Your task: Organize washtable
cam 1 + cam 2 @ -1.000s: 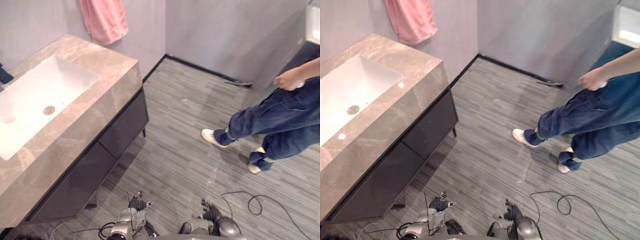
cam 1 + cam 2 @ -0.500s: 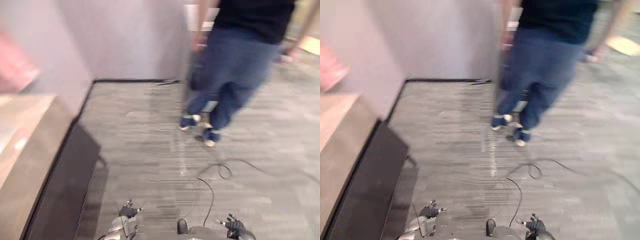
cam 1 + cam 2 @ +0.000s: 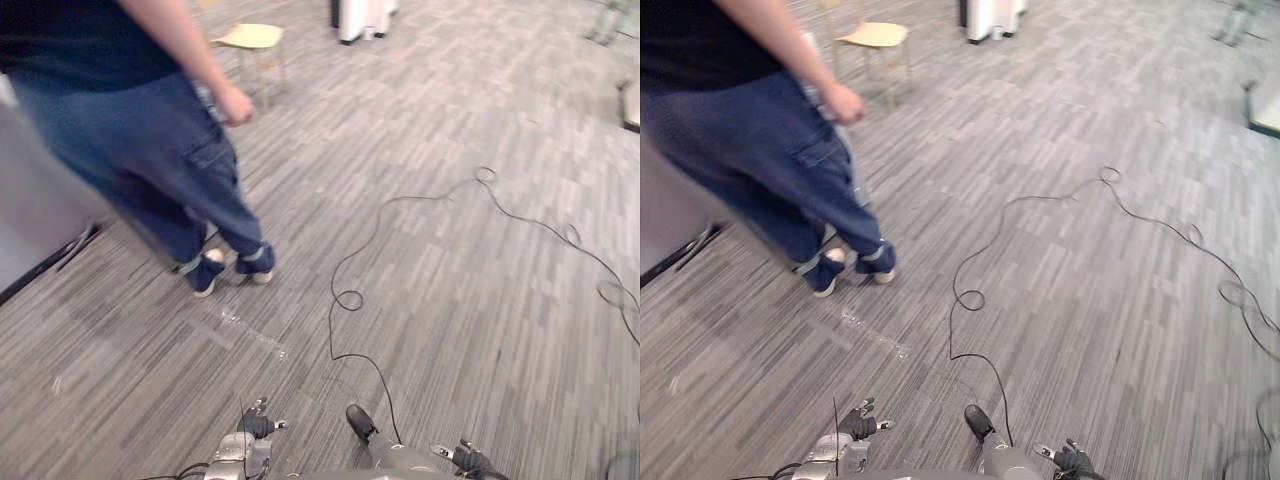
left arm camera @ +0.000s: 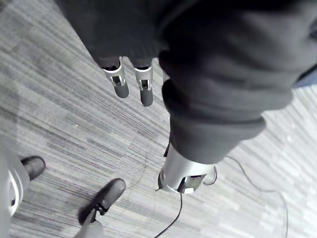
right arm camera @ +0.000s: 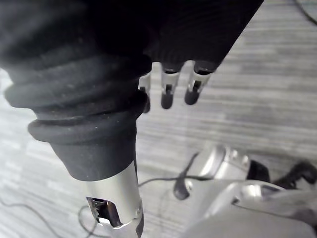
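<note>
My left hand (image 3: 256,424) hangs low over the grey plank floor (image 3: 450,300) at the bottom of the eye views, and it holds nothing. In the left wrist view its fingers (image 4: 131,82) point straight down at the floor with the thumb (image 4: 184,171) apart. My right hand (image 3: 470,460) hangs low at the bottom right, also empty. Its fingers (image 5: 169,93) are straight and relaxed in the right wrist view, with the thumb (image 5: 115,208) off to one side.
A person in blue trousers (image 3: 150,160) and a dark top stands on the left, one hand (image 3: 236,104) hanging at the side. A grey wall panel (image 3: 35,225) lies behind them. A yellow-seated stool (image 3: 250,38) and a white object (image 3: 365,15) stand at the back.
The camera has swung to the right, so the marble washstand, sink and pink towel have slid out of the picture and open floor has come in. The person has shifted to the left side. Both hands still hang open.
</note>
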Robot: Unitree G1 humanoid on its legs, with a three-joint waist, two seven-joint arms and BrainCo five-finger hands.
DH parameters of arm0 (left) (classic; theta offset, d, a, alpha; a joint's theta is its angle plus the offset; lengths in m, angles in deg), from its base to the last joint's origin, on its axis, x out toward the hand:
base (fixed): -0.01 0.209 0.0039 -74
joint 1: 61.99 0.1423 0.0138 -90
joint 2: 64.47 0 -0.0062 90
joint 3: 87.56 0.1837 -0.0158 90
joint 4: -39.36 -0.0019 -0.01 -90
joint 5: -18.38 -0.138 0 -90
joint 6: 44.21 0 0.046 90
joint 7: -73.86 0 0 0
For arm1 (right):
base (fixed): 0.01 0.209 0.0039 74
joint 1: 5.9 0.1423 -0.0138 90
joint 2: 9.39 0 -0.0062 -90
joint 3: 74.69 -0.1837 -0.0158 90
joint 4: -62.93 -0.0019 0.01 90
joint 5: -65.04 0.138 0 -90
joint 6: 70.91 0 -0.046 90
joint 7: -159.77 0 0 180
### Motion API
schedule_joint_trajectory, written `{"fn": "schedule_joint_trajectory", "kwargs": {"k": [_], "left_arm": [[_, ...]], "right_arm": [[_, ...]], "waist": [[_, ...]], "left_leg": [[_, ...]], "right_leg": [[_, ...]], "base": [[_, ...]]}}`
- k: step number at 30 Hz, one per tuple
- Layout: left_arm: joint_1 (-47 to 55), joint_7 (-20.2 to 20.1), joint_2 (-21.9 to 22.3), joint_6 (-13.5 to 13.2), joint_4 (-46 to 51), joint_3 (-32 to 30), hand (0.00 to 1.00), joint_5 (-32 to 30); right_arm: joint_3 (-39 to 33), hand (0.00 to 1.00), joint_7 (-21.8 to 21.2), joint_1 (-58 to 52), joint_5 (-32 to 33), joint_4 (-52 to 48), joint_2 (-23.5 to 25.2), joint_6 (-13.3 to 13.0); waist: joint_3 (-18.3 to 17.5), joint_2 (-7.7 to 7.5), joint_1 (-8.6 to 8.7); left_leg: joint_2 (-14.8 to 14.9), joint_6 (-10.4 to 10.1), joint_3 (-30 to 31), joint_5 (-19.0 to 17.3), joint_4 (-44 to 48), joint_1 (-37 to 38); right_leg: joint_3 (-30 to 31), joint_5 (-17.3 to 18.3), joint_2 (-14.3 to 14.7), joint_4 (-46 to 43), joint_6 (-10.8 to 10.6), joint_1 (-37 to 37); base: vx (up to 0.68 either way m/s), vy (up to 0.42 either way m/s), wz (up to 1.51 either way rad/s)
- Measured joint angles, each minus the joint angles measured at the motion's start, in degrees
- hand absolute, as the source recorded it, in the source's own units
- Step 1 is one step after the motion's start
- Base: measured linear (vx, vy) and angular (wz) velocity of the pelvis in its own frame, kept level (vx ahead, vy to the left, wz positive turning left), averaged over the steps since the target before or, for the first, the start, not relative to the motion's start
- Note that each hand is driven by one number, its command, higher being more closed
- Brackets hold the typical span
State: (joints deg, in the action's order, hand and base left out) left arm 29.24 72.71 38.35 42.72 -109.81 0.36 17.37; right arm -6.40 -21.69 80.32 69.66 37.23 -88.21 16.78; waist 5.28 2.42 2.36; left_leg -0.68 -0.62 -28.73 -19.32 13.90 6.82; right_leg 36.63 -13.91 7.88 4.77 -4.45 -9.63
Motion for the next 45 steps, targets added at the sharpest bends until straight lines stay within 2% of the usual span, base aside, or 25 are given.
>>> {"fn": "schedule_joint_trajectory", "kwargs": {"k": [4, 5, 6, 7, 8, 9, 10, 11, 12, 13, 14, 15, 16, 18, 22, 25, 26, 28, 29, 31, 35, 37, 40, 41, 45], "left_arm": [[1.2, 0.0, 0.6, 0.0, -1.3, 0.2, 0.00, -1.4], [1.7, 0.1, 0.8, 0.0, -1.2, 0.0, 0.00, -1.3], [1.3, 0.1, 1.8, 0.0, -1.2, 0.0, 0.00, -1.3], [1.1, 0.1, 2.1, 0.0, -1.2, 0.0, 0.00, -0.7], [1.2, 0.0, 2.3, 0.1, -1.2, -0.1, 0.00, 0.1], [1.3, 0.0, 2.3, 0.0, -0.7, -0.4, 0.00, 0.7], [1.2, 0.0, 2.4, -0.1, -0.1, -1.0, 0.00, 1.5], [2.2, 0.0, 2.9, 0.0, -0.1, -3.2, 0.00, 3.0], [1.8, 0.0, 2.7, -0.4, -0.2, -4.1, 0.00, 4.2], [1.8, 0.0, 3.0, -1.0, 0.3, -4.9, 0.00, 5.0], [1.4, 0.4, 3.5, -1.1, 0.3, -5.3, 0.00, 6.4], [1.4, 0.4, 3.5, -0.9, 0.0, -5.1, 0.00, 6.9], [1.6, 0.4, 3.5, -0.9, -0.2, -5.4, 0.00, 7.1], [1.5, 0.6, 3.6, -1.1, -1.1, -7.5, 0.00, 7.2], [1.5, 1.1, 3.5, -1.0, -1.8, -7.7, 0.00, 7.7], [1.5, 1.1, 3.6, -1.1, -1.9, -9.5, 0.00, 11.9], [1.5, 1.1, 3.3, -1.3, -2.1, -9.7, 0.00, 13.4], [1.5, 1.0, 3.1, -1.4, -2.1, -9.8, 0.00, 13.9], [1.6, 1.0, 3.1, -1.8, -2.2, -9.5, 0.00, 13.9], [1.6, 0.9, 3.1, -1.8, -2.4, -9.3, 0.00, 13.9], [2.3, 0.2, 1.5, -1.9, -3.5, -8.8, 0.00, 13.7], [2.8, 0.0, 1.3, -1.8, -3.9, -8.8, 0.00, 13.7], [3.7, -0.1, 1.2, -1.8, -3.9, -8.8, 0.00, 13.6], [3.7, -0.1, 1.2, -2.2, -4.4, -8.8, 0.00, 12.7], [3.7, -0.1, 1.2, -2.2, -4.4, -8.8, 0.00, 12.7]], "right_arm": [[-0.2, 0.00, 0.0, 0.0, 0.2, 0.0, 0.3, 0.1], [0.0, 0.00, 0.0, 1.1, 0.6, -0.2, 0.3, 0.0], [-0.1, 0.00, 0.0, 1.9, 1.3, -0.3, -0.4, -0.1], [-0.2, 0.00, 0.1, 1.9, 1.6, -0.4, -0.5, -0.2], [-0.2, 0.00, 0.1, 1.5, 1.9, -0.5, -0.5, -0.7], [0.5, 0.00, 0.1, -0.6, 2.1, -0.4, -0.5, -1.0], [1.2, 0.00, 0.0, -0.8, 2.1, -0.4, -0.8, -1.1], [2.7, 0.00, -0.2, -0.7, 2.0, -0.3, -1.2, -1.7], [1.8, 0.00, 0.0, 0.2, 1.9, 0.2, -0.6, -1.9], [1.3, 0.00, 0.0, 0.1, 1.8, 0.3, -0.8, -1.3], [1.4, 0.00, 0.0, 0.0, 1.2, 0.4, -1.4, -1.0], [1.4, 0.00, -0.1, 0.3, 1.1, 0.3, -1.4, -1.1], [0.4, 0.00, -0.3, 0.0, 0.9, -0.1, -1.1, -1.2], [-0.4, 0.00, -0.5, -0.9, -0.1, 0.2, -0.5, -1.0], [-0.3, 0.00, -1.1, -1.8, -0.7, 0.2, -0.3, -1.1], [-0.2, 0.00, -1.2, -1.7, -0.4, 1.5, -0.4, -1.2], [-0.3, 0.00, -1.3, -1.6, 0.5, 2.3, 0.0, -1.3], [-0.3, 0.00, -1.5, -1.5, 0.8, 2.7, 0.1, -1.2], [-0.3, 0.00, -2.1, -1.4, 1.6, 3.0, 0.1, -1.4], [-0.4, 0.00, -2.4, -1.5, 3.5, 2.8, 0.0, -1.6], [-2.1, 0.00, -2.3, -2.4, 6.8, 2.7, 1.7, -1.6], [-2.6, 0.00, -2.3, -2.7, 6.9, 2.7, 1.9, -1.6], [-2.7, 0.00, -2.3, -2.7, 7.0, 2.7, 2.0, -1.6], [-2.8, 0.00, -2.4, -1.2, 7.1, 3.6, 2.1, -1.6], [-2.8, 0.00, -2.4, -1.2, 7.1, 3.6, 2.1, -1.6]], "waist": [[0.1, -0.77, -0.03], [0.3, -0.07, 0.02], [0.9, 1.64, -0.03], [1.2, 2.06, 0.08], [1.5, 2.15, 0.08], [1.3, 1.23, -0.11], [1.4, 0.95, -0.66], [1.3, 0.06, -0.78], [0.9, -0.07, -2.12], [0.5, 0.85, -3.32], [0.7, -0.63, -3.88], [0.6, 0.55, -3.84], [0.5, 0.97, -3.01], [0.5, 0.96, -3.21], [0.1, 0.14, -3.11], [-0.2, -0.21, -3.25], [0.2, -1.12, -3.41], [0.2, -1.29, -3.33], [0.2, -1.55, -3.32], [-0.8, -0.90, -3.30], [-2.0, -2.78, -3.21], [-2.0, -2.75, -3.28], [-2.0, -2.77, -3.30], [-0.7, -2.90, -3.41], [-0.7, -2.89, -3.40]], "left_leg": [[-1.5, 1.1, -6.1, -0.6, 0.2, -0.8], [-0.2, 2.4, -10.0, -1.3, 0.3, -1.6], [1.7, 3.3, -12.8, -1.8, -0.1, -2.1], [2.2, 3.3, -14.2, -1.8, -0.1, -2.0], [2.6, 3.3, -14.8, -1.8, 0.7, -1.9], [1.0, 3.3, -13.9, -1.8, 2.3, -0.9], [0.4, 3.6, -13.3, -1.6, 3.3, -0.4], [0.6, 5.0, -11.1, 0.4, 7.5, -2.5], [2.3, 7.3, -7.0, -2.2, 5.6, -4.7], [3.9, 4.5, -6.7, 0.0, -0.4, -4.0], [1.9, 3.0, -8.5, 1.1, -2.7, -3.1], [2.4, 2.9, -8.9, 1.2, -2.6, -3.6], [2.8, 2.3, -9.1, 1.5, -2.6, -3.4], [3.3, 1.0, -9.0, 2.4, -3.1, -2.1], [2.3, -0.4, -6.2, 5.5, -2.6, -1.2], [1.3, -0.2, 0.9, 6.5, -0.2, -2.6], [1.1, 1.0, 4.0, 5.0, 0.5, -3.2], [1.4, 1.9, 6.0, 4.4, -1.5, -3.3], [2.5, 0.2, 7.6, 5.6, -5.0, -3.6], [3.2, -0.2, 8.2, 8.5, -7.1, -4.1], [0.7, -0.1, 8.4, 8.8, -8.1, -3.8], [-0.2, -0.1, 8.8, 8.8, -8.0, -2.8], [-0.8, -0.1, 9.5, 8.8, -8.0, -2.1], [0.7, 0.8, 13.0, 9.6, -11.1, -0.1], [0.7, 0.8, 13.0, 9.6, -11.1, -0.1]], "right_leg": [[0.6, -3.1, 1.8, 0.6, 2.0, -2.5], [-6.2, 0.3, 2.4, -0.3, 8.3, -4.3], [-20.2, 4.9, 2.7, -8.4, 10.9, -9.6], [-27.7, 8.0, 2.0, -15.7, 11.2, -12.3], [-36.7, 13.6, -0.2, -28.7, 13.4, -15.1], [-41.5, 16.6, -2.5, -34.7, 13.5, -13.9], [-42.9, 16.5, -2.7, -34.9, 13.6, -13.3], [-40.9, 14.5, -3.0, -29.7, 12.8, -11.1], [-38.2, 13.9, -2.9, -22.0, 11.0, -7.7], [-42.0, 18.5, -3.9, -25.0, 12.9, -8.1], [-45.1, 22.2, -7.3, -27.4, 7.7, -8.4], [-45.6, 20.9, -6.9, -25.9, 7.1, -8.0], [-46.0, 18.7, -6.2, -22.1, 7.1, -6.8], [-45.1, 16.2, -4.8, -17.3, 7.8, -3.5], [-44.1, 15.1, -5.4, -13.4, 7.5, 0.0], [-44.0, 14.6, -6.4, -11.5, 7.2, 1.1], [-44.0, 13.7, -7.4, -9.3, 7.0, 2.8], [-44.0, 13.5, -8.3, -9.3, 6.7, 3.4], [-43.9, 13.2, -8.8, -9.3, 6.3, 3.7], [-42.9, 12.2, -8.8, -8.2, 4.3, 3.9], [-42.2, 10.6, -10.5, -4.7, 2.3, 5.5], [-42.1, 10.1, -11.3, -3.2, 1.6, 7.2], [-41.9, 10.0, -11.7, -2.5, 1.5, 8.4], [-41.9, 8.6, -9.1, 0.9, 2.0, 10.3], [-41.9, 8.6, -9.1, 0.9, 2.0, 10.3]], "base": [[-0.06, 0.009, -1.27], [-0.04, -0.020, -1.26], [-0.03, 0.001, -1.20], [0.00, 0.060, -0.95], [0.07, 0.083, -0.66], [0.08, 0.067, -0.76], [0.05, 0.025, -1.27], [0.02, -0.109, -1.62], [-0.01, -0.150, -1.66], [0.02, -0.171, -1.54], [0.01, -0.085, -1.15], [0.04, -0.069, -0.86], [0.11, -0.067, -0.34], [0.12, -0.075, -0.30], [0.03, -0.026, -0.06], [0.07, 0.051, 0.11], [0.05, 0.098, 0.15], [0.01, 0.087, 0.04], [-0.03, 0.098, -0.08], [-0.02, 0.135, -0.11], [-0.03, 0.126, 0.02], [-0.02, 0.114, 0.04], [-0.02, 0.057, 0.03], [0.00, 0.000, 0.00], [0.00, 0.000, 0.00]]}}
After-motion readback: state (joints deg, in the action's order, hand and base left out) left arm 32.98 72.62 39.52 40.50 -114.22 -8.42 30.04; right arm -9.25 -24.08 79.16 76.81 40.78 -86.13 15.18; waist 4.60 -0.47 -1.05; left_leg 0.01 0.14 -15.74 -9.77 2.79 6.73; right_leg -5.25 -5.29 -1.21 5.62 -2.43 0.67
